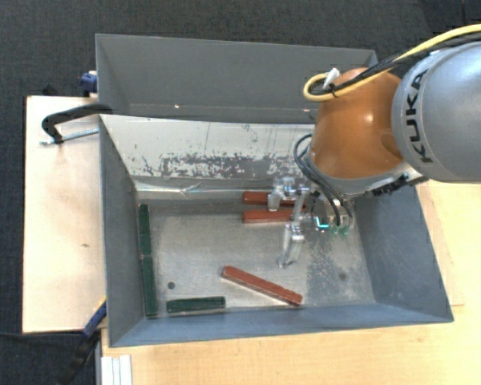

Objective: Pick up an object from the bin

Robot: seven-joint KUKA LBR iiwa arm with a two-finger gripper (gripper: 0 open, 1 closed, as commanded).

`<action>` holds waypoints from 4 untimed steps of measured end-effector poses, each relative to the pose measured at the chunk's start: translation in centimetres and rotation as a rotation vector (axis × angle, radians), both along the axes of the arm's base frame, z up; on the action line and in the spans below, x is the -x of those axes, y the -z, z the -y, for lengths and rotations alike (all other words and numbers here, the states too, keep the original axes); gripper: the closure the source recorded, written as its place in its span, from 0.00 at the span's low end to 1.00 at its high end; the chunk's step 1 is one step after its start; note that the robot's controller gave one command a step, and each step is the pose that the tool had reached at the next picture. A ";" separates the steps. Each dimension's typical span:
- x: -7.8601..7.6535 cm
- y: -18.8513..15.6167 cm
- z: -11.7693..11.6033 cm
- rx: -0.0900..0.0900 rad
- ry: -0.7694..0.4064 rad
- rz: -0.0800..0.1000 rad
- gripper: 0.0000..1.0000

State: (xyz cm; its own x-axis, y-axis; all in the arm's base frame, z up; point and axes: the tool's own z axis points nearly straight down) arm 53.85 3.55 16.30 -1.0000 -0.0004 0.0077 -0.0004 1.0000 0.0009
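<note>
Under the orange wrist cover [353, 127], the tool [289, 253] hangs low over the grey bin's [401, 263] floor; whether it is wide or narrow I cannot tell. Just left of it, two red-brown bars [263, 216] lie by the back wall. Frontward of it lies a slanted red-brown bar [260, 285], and farther left a short green bar [195, 304].

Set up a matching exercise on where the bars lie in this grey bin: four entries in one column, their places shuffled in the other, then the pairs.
Things
1. two short dark green flat bars, end to end
2. short dark green flat bar
3. lone red-brown flat bar
4. pair of red-brown flat bars

Places
A. at the back of the floor, by the back wall
B. along the left wall
C. slanted on the floor, front centre
D. front left corner, along the front wall

Pairs: 1-B, 2-D, 3-C, 4-A
</note>
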 end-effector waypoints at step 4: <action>3.8 9.3 -4.4 0.000 0.140 0.006 1.00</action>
